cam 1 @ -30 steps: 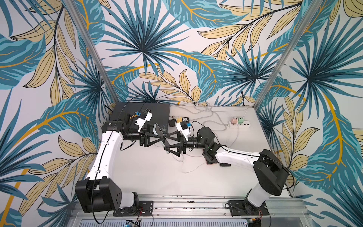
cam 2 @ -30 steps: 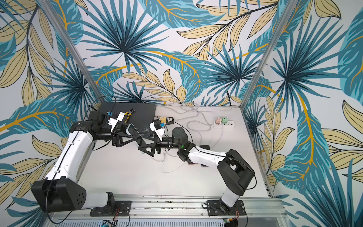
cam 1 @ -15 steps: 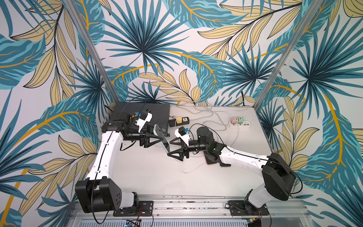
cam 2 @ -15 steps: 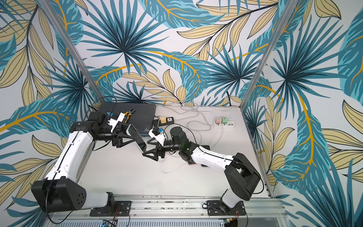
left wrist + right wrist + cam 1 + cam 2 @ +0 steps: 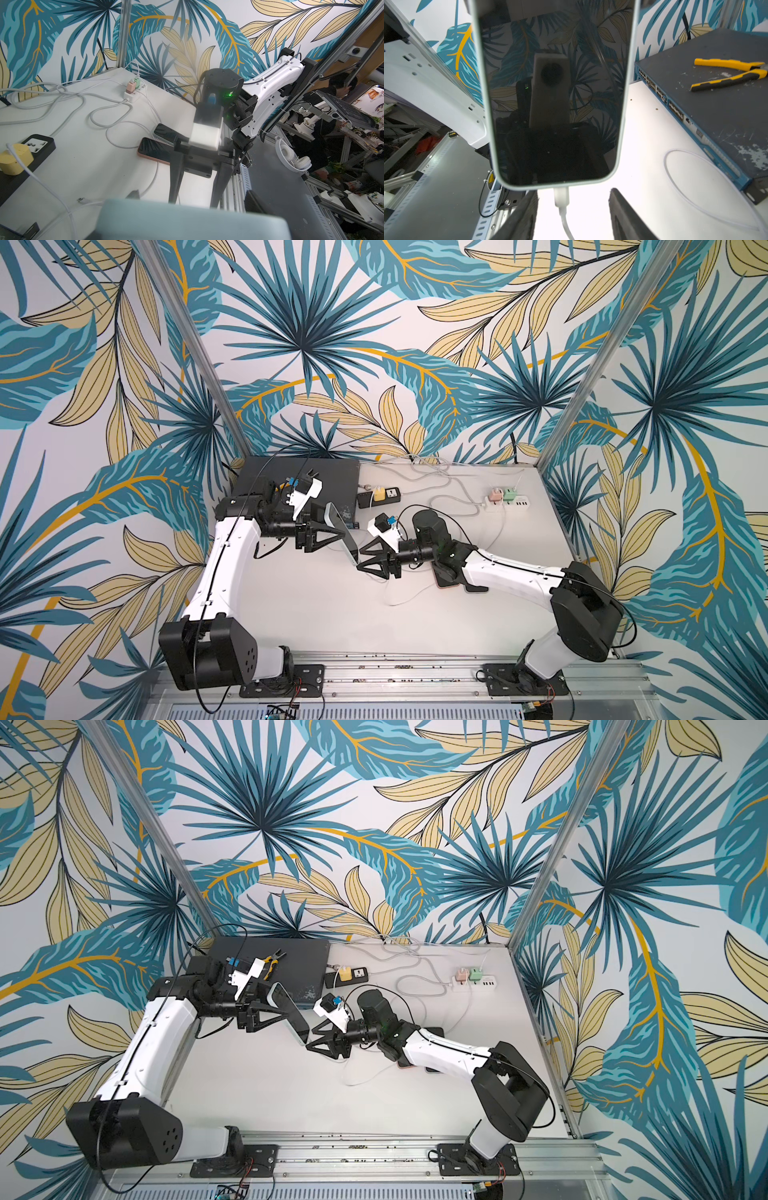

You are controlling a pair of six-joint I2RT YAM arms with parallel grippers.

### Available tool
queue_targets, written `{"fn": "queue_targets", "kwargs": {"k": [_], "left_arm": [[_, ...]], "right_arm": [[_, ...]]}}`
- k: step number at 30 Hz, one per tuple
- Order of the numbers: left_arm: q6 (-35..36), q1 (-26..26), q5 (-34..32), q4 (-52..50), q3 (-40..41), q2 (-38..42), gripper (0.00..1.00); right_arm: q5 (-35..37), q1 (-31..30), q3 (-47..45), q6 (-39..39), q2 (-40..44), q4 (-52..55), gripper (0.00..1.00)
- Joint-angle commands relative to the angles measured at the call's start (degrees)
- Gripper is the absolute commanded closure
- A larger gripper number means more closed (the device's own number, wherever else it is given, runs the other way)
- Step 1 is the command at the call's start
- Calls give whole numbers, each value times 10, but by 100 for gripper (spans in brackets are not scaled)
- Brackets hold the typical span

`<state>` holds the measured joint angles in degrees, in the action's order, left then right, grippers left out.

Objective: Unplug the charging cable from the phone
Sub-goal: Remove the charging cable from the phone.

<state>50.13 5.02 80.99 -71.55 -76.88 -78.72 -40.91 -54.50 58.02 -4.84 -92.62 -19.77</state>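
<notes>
Fingers of the left pincer [image 5: 337, 533] clamp a pale-green-framed phone [image 5: 347, 549] with a dark glass screen, holding it tilted above the middle of the white table [image 5: 332, 614]. The right pincer [image 5: 573, 192] stands apart, one finger on each side of the white charging cable's plug [image 5: 561, 197], which sits in the phone's lower end.

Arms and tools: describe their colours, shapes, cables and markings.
The left arm and right arm have white shells, black joints and thin black cables alongside. The left tool and right tool have black triangular open-frame fingers. A green light shows on the right arm.
</notes>
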Motion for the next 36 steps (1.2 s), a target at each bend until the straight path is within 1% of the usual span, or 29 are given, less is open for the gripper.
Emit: {"fn": "queue_targets", "kwargs": {"k": [1,4,7,9,13,19,24,29,36], "left_arm": [[4,0,24,-8,-18,4,60],[3,-1,25,-8,-19,4,60],[3,-1,24,-8,-19,4,59],[3,0,23,-7,-18,3,58],[2,-1,22,-6,-17,2,58],[4,0,22,-6,-18,2,58],[4,0,19,-6,-18,3,58],[5,1,19,-6,-19,4,58],[5,3,19,-7,-19,6,58]], "right_arm": [[-1,1,-11,6,-14,12,48],[-6,0,-11,6,-20,13,55],[-7,1,-11,4,-23,13,67],[-9,0,-12,4,-24,13,74],[-11,1,-14,5,-24,10,81],[-20,0,-14,10,-25,17,86],[-34,0,-15,16,-31,23,88],[-45,1,-14,22,-42,33,88],[-40,10,-25,-2,-49,13,88]]}}
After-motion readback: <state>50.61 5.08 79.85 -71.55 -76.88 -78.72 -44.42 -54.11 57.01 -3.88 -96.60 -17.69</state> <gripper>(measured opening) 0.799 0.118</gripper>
